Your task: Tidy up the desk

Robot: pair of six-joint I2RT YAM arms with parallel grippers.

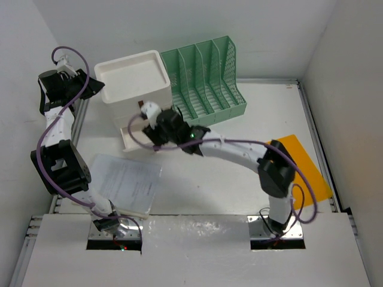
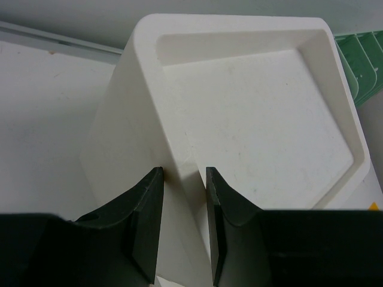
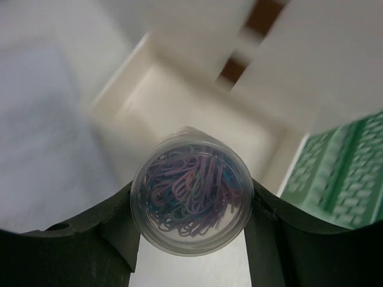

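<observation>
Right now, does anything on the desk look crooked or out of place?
Yes. The paper stack lies skewed at the near left, and the orange sheet sits crooked at the desk's right edge. One drawer of the white drawer box stands pulled out.

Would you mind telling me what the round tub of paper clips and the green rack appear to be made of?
The tub looks like clear glossy plastic: the coloured clips show through its wall. The rack seems matte green plastic, moulded as mesh.
</observation>
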